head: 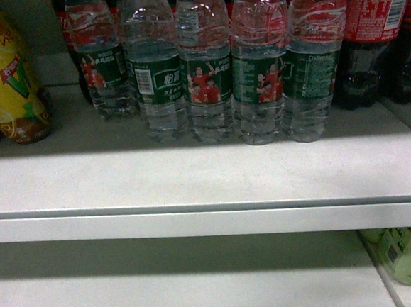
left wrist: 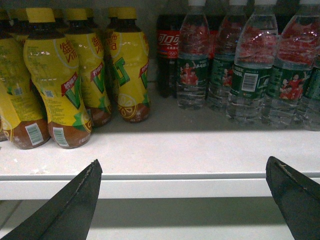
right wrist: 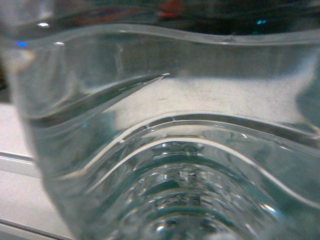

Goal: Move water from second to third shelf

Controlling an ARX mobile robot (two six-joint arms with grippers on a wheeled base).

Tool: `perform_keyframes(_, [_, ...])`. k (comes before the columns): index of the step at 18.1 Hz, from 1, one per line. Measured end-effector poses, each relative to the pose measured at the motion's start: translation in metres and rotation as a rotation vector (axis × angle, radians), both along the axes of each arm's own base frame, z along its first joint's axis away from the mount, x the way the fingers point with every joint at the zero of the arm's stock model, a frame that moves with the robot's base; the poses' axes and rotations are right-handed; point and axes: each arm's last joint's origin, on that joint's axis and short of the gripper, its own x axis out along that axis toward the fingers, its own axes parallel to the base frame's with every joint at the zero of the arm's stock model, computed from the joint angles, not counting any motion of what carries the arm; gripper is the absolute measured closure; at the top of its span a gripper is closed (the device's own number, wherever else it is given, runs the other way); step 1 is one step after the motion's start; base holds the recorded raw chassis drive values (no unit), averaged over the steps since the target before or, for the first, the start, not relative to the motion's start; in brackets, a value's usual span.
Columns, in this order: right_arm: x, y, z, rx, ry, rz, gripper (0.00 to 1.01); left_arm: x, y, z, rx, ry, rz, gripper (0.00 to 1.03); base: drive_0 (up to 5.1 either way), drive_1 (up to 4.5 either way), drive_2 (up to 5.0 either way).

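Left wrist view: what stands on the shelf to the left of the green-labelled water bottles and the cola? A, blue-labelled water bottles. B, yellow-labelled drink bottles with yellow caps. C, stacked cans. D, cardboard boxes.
B: the yellow-labelled drink bottles, with yellow caps and brown bases, fill the left part of the shelf, and the cola bottle and green-labelled water bottles stand to their right.

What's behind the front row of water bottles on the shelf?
More bottles: red-labelled dark cola shows behind the water bottles and beside them. How deep the rows go is hidden by the front row.
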Motion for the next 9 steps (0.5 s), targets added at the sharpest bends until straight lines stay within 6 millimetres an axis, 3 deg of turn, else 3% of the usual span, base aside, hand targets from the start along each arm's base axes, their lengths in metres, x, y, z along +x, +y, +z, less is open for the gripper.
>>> perform_keyframes(5, [-0.024, -0.02, 0.019, 0.028, -0.057, -0.015, 0.6, 0.0, 0.0, 0.0, 0.0, 0.0, 0.0, 0.05, 0.0, 0.0, 0.0])
perform_keyframes(9, [-0.034, -0.024, 0.026, 0.029, -0.094, -0.04, 0.6, 0.0, 0.0, 0.0, 0.0, 0.0, 0.0, 0.05, 0.0, 0.0, 0.0])
